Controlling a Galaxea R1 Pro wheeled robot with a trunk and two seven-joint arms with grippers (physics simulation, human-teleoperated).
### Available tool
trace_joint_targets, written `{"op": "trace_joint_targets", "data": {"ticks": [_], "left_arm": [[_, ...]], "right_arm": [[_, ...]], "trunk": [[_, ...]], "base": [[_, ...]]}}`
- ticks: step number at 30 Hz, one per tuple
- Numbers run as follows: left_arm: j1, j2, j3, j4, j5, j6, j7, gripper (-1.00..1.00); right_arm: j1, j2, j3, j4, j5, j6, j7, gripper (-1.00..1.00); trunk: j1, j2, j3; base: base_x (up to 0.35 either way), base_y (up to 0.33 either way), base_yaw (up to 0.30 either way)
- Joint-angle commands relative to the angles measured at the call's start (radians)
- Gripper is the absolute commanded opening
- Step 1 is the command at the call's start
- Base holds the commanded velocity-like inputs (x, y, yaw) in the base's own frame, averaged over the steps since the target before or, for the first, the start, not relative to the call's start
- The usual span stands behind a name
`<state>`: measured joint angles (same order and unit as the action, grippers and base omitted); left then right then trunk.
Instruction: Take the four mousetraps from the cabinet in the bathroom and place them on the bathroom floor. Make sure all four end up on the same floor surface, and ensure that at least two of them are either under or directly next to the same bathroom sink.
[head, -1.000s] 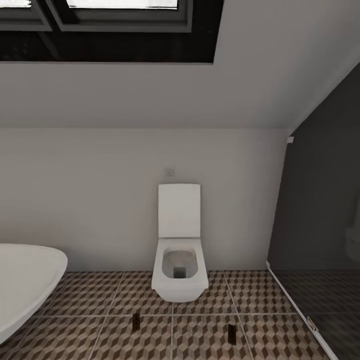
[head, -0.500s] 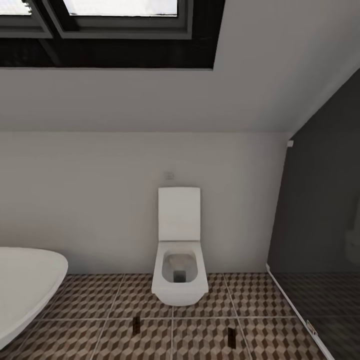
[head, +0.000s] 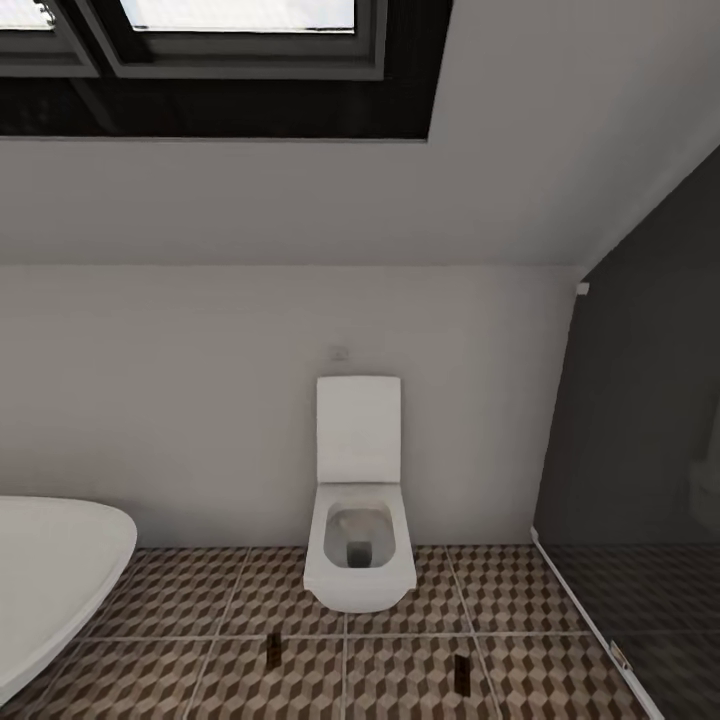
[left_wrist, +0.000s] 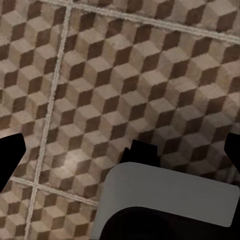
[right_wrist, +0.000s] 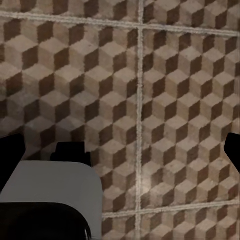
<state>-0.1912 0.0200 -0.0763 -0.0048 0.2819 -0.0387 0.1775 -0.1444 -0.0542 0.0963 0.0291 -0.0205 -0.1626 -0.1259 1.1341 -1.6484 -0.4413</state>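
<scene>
The bathroom floor (head: 400, 600) of cube-patterned tiles stretches ahead of me to a white wall. Two small dark narrow shapes (head: 272, 648) (head: 461, 672) lie on the tiles in front of the toilet; they are too small to tell whether they are mousetraps. The cabinet and the sink are out of view. My left gripper (left_wrist: 120, 150) hangs open over bare tiles (left_wrist: 125, 75), its black fingertips (left_wrist: 10, 155) wide apart. My right gripper (right_wrist: 120, 150) is open too, above tiles (right_wrist: 175, 75), with nothing between its fingers.
A white toilet (head: 358, 540) with its lid up stands against the far wall. The rim of a white oval bathtub (head: 50, 570) juts in at the left. A dark glass shower screen (head: 640, 450) closes the right side. A grey rounded robot part (left_wrist: 170, 200) (right_wrist: 50, 190) sits below each gripper.
The whole picture has slid down a little, so the camera has tilted up slightly. Nothing in the room has moved.
</scene>
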Motion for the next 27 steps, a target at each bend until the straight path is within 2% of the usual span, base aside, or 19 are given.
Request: {"op": "trace_joint_targets", "data": {"ticks": [1,18,27], "left_arm": [[-0.001,0.000,-0.008,0.001,0.009,-0.003,0.002,1.00],[-0.001,0.000,-0.009,0.000,0.007,-0.003,0.002,1.00],[-0.001,0.000,-0.008,0.000,0.007,-0.002,0.003,1.00]], "right_arm": [[-0.001,0.001,0.008,0.003,-0.002,-0.005,-0.003,1.00],[-0.001,0.003,0.008,0.004,-0.003,-0.004,-0.003,1.00],[-0.001,0.002,0.008,0.003,-0.003,-0.005,-0.004,1.00]], "trunk": [[-0.004,0.007,0.000],[-0.069,0.126,0.026],[-0.069,0.126,0.020]], "base": [[0.000,0.000,0.000],[0.000,0.000,0.000],[0.000,0.000,0.000]]}}
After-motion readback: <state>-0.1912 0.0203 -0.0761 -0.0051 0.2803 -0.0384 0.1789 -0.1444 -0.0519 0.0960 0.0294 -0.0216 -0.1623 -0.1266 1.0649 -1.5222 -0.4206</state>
